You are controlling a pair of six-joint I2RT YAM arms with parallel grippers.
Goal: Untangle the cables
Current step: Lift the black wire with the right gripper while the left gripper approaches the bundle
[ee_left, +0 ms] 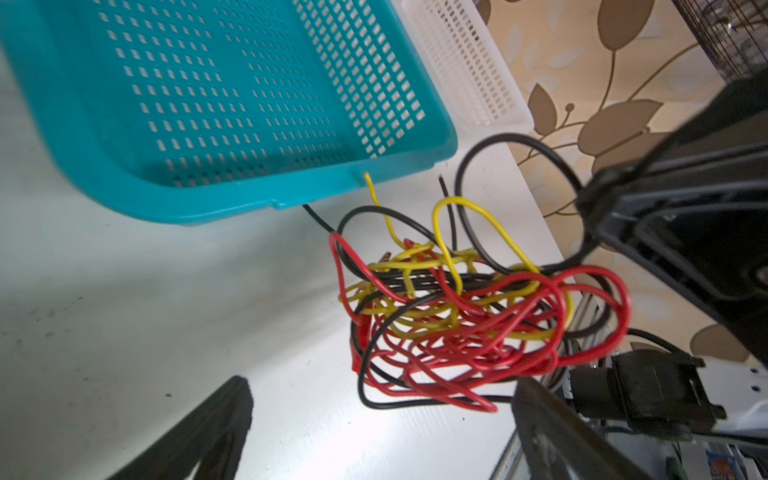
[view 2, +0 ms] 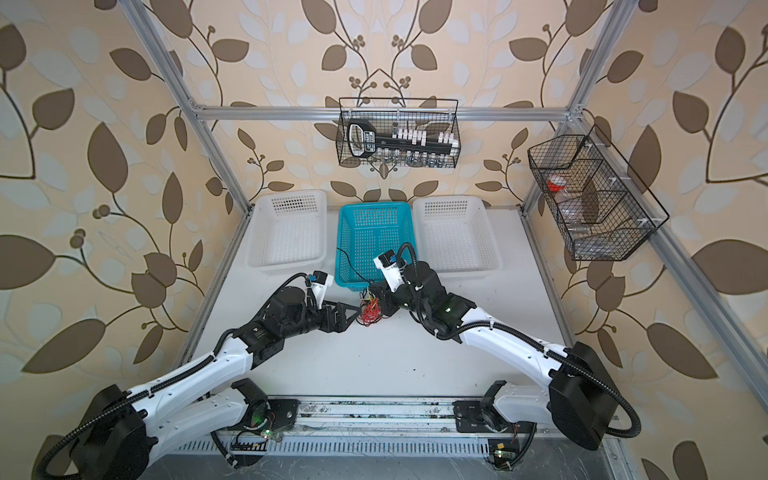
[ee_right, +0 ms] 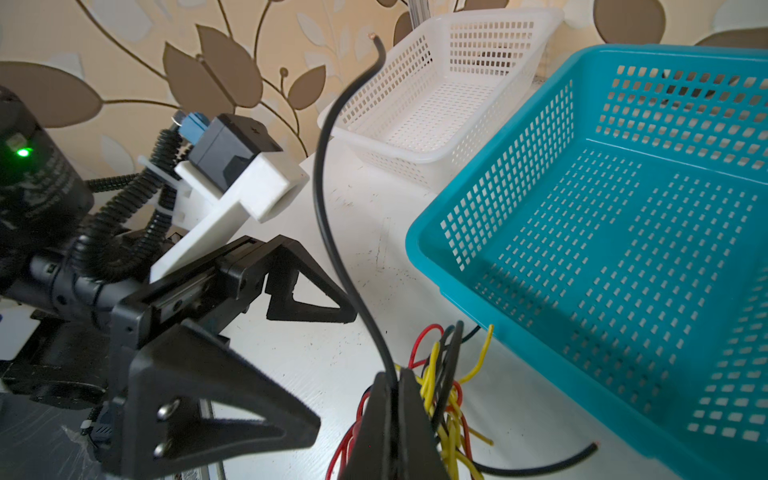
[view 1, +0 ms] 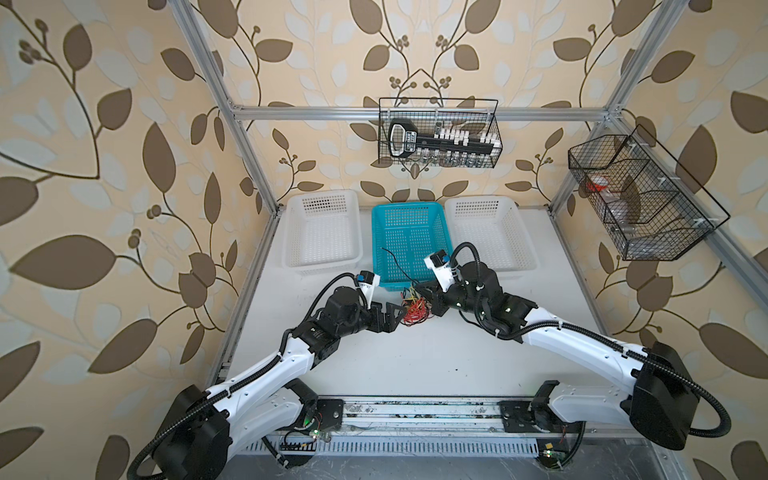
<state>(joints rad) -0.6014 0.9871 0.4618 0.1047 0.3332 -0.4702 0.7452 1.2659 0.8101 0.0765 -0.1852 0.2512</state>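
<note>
The cables [view 1: 415, 309] [view 2: 372, 311] hang as one knot of thin red, yellow and black wires above the white table, just in front of the blue basket [view 1: 377, 249]. The left wrist view shows the knot [ee_left: 457, 320] close up. My right gripper [ee_right: 392, 376] is shut on a black cable [ee_right: 328, 208] at the knot's top. That cable's free end rises and arcs over the blue basket's front in both top views [view 1: 395, 262] [view 2: 353, 262]. My left gripper [ee_left: 382, 390] stands open beside the knot on its left [view 1: 400, 316], with nothing between its fingers.
Behind the knot stand three baskets in a row: white [view 1: 291, 232], blue [view 2: 343, 249] and white [view 1: 524, 245]. Wire baskets hang on the back wall [view 1: 440, 133] and the right frame [view 1: 640, 199]. Bare table stretches toward the front rail.
</note>
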